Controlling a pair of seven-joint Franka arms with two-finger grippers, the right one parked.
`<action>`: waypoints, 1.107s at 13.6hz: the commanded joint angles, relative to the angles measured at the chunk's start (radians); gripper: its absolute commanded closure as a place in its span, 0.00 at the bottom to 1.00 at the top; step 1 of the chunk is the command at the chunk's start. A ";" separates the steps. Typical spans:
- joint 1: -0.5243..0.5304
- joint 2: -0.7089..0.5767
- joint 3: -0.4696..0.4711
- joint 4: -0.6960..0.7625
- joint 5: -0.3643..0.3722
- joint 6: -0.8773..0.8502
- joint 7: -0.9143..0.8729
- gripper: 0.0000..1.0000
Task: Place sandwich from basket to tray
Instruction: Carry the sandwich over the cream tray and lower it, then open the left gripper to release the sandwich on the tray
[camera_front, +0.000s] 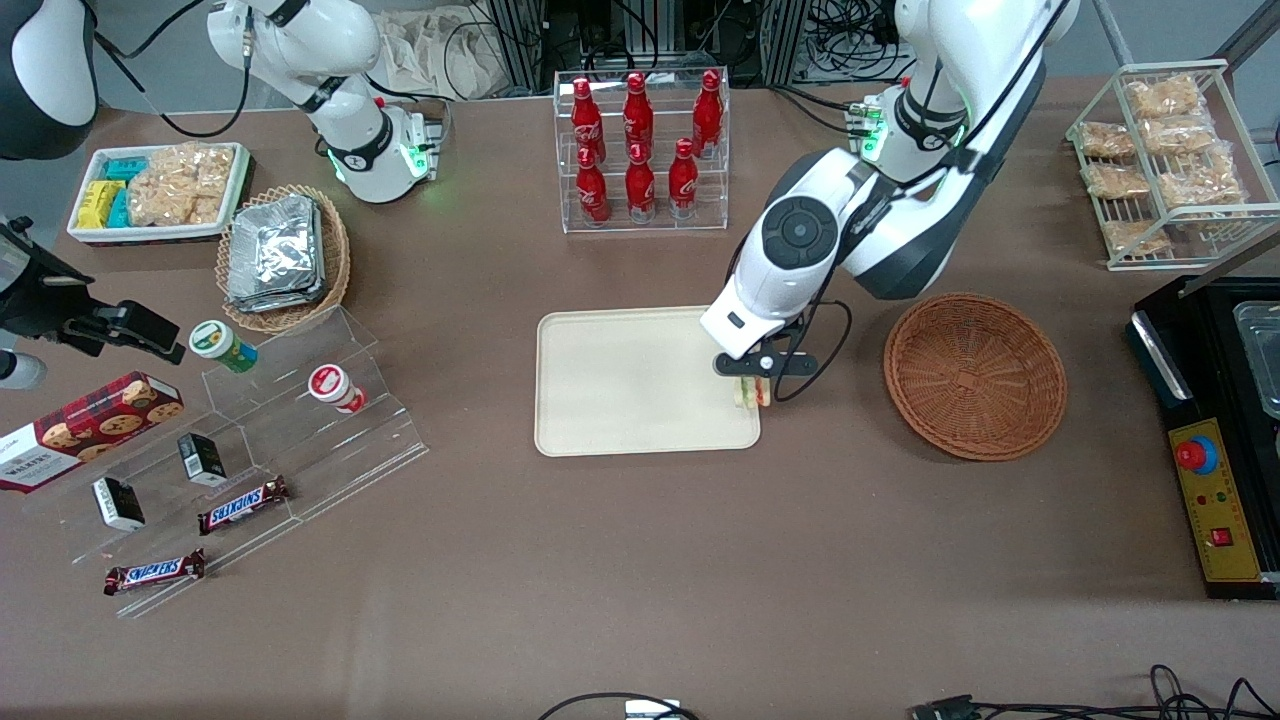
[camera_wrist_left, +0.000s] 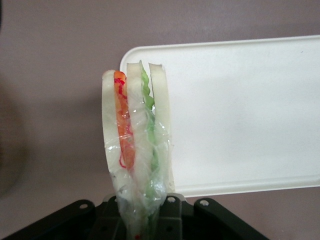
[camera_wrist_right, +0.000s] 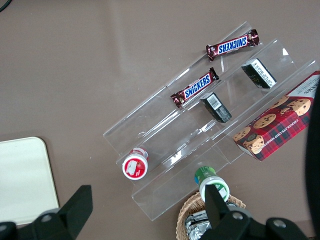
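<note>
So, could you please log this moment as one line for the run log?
gripper: shut on sandwich, over tray edge nearest basket | sandwich: held, not yet released | basket: no sandwich inside

Counts across the tabletop

One sandwich (camera_front: 752, 392), one reddish-brown basket (camera_front: 975, 375), one cream tray (camera_front: 640, 382); six red bottles (camera_front: 640, 140) in a clear rack, two Snickers bars (camera_front: 243, 505), two small black boxes (camera_front: 201, 458), two lidded cups (camera_front: 222, 345), one cookie box (camera_front: 85, 425), one tan basket (camera_front: 285, 258) of foil packs.
</note>
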 joint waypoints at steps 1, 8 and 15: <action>-0.008 0.081 -0.002 -0.020 0.048 0.094 0.000 0.94; -0.008 0.172 0.001 -0.054 0.098 0.208 -0.012 0.92; 0.000 0.146 -0.001 -0.045 0.094 0.156 -0.069 0.00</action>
